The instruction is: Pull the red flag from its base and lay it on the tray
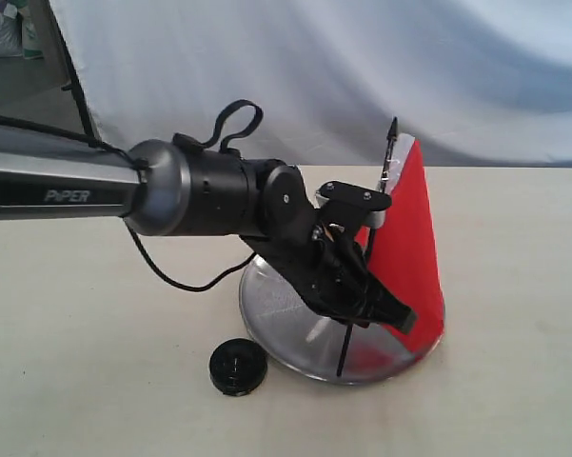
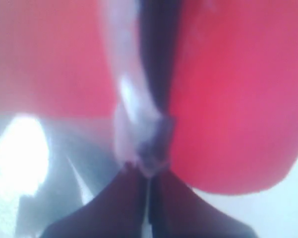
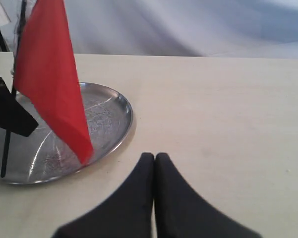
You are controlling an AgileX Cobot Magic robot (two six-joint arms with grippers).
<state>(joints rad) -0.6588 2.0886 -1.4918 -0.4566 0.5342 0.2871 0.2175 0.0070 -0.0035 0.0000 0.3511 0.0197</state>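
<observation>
My left gripper (image 1: 364, 297) is shut on the thin black stick of the red flag (image 1: 411, 238), which it holds nearly upright over the silver tray (image 1: 271, 319). The stick's pointed tip is up and its lower end reaches the tray's near rim. The cloth hangs down to the tray's right side. The small black base (image 1: 238, 367) lies apart on the table, just left of the tray. In the left wrist view the shut gripper (image 2: 148, 171) pinches the stick against the blurred red flag (image 2: 238, 99). My right gripper (image 3: 154, 156) is shut and empty above the table beside the tray (image 3: 111, 116) and flag (image 3: 52, 84).
A white cloth backdrop (image 1: 362, 67) hangs behind the beige table (image 1: 514, 286). The left arm's black cable (image 1: 171, 276) loops down near the tray's left side. My right gripper is outside the exterior view.
</observation>
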